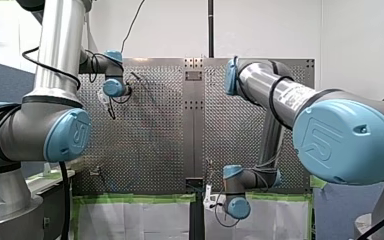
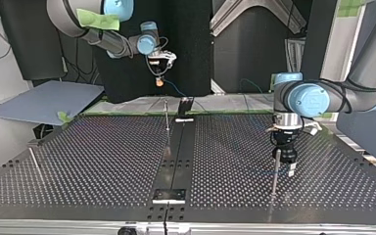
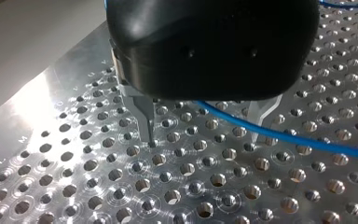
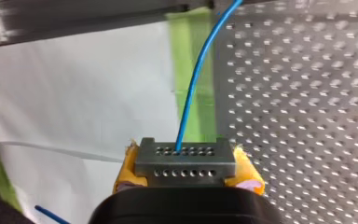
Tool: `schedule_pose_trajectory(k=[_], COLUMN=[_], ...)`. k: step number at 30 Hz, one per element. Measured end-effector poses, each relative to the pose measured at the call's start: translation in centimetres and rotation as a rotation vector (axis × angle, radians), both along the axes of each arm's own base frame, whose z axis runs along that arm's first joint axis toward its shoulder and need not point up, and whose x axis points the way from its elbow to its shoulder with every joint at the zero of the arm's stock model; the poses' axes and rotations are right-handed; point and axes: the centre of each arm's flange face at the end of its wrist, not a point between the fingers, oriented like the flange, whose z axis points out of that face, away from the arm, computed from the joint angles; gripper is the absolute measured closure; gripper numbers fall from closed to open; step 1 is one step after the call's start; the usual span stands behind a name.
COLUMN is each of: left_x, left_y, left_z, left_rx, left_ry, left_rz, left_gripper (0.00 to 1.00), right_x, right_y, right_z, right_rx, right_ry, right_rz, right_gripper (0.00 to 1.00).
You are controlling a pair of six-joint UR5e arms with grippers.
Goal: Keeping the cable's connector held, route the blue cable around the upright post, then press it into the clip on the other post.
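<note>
My right gripper (image 4: 184,173) is shut on the grey connector (image 4: 183,157), its yellow pads (image 4: 127,170) on either side. The blue cable (image 4: 194,88) leaves the connector's face and runs out over the perforated table (image 4: 307,93). In the top view this gripper (image 2: 159,78) hangs in the air past the table's far edge. My left gripper (image 3: 206,140) is open, its metal fingers (image 3: 144,119) just above the table, and the blue cable (image 3: 289,138) passes between them untouched. In the top view it (image 2: 287,166) stands beside an upright post (image 2: 276,171) at the right.
A second thin post (image 2: 167,116) rises near the table's far middle and a third (image 2: 35,164) leans at the left edge. A dark centre strip (image 2: 176,156) ends in a metal bracket (image 2: 169,196) at the near edge. Green tape (image 4: 189,70) lines the table's edge.
</note>
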Motion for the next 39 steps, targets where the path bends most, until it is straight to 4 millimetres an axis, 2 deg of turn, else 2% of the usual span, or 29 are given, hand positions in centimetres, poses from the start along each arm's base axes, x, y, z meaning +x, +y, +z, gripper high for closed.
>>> schedule_pose_trajectory(k=[14, 27, 31, 39], left_x=[0.0, -0.4, -0.7, -1.0], left_y=[0.3, 0.2, 0.1, -0.6], left_z=[0.0, -0.3, -0.6, -1.0], left_rx=[-0.007, -0.009, -0.01, -0.064], left_ry=[0.004, 0.033, 0.062, 0.095], left_rz=[0.019, 0.03, 0.029, -0.019], left_gripper=[0.0, 0.0, 0.0, 0.0], right_x=[-0.9, -2.6, -3.2, -4.7], right_y=[1.0, 3.2, 4.2, 6.4], right_z=[6.1, 11.0, 11.6, 10.7], right_rx=[-0.107, -0.14, -0.132, -0.09], right_ry=[-0.051, -0.083, -0.08, -0.053], right_rz=[-0.023, -0.036, -0.036, -0.032], right_gripper=[1.0, 1.0, 1.0, 1.0])
